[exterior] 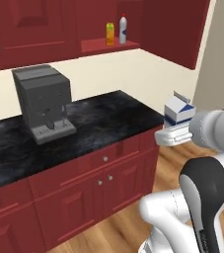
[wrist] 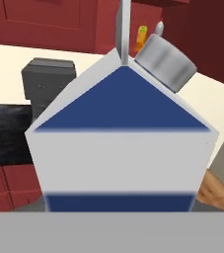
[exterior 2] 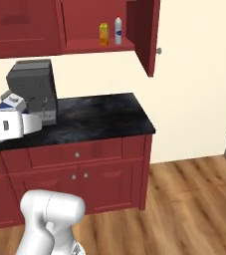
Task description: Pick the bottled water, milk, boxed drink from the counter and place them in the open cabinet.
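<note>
Left base view: the claw (exterior: 175, 129) grasps the white, blue-banded gable-top milk carton (exterior: 178, 110) aloft off the glossy black marbled table's (exterior: 98, 123) end; a grey boxy coffee machine (exterior: 43, 103) stands there, well apart.

I see the milk (exterior: 179, 110) carried at my gripper (exterior: 175, 129), off the counter's (exterior: 93, 126) right end. The boxed drink (exterior: 110, 33) and bottled water (exterior: 123, 29) stand side by side in the open cabinet (exterior: 108, 46), above the counter
</note>
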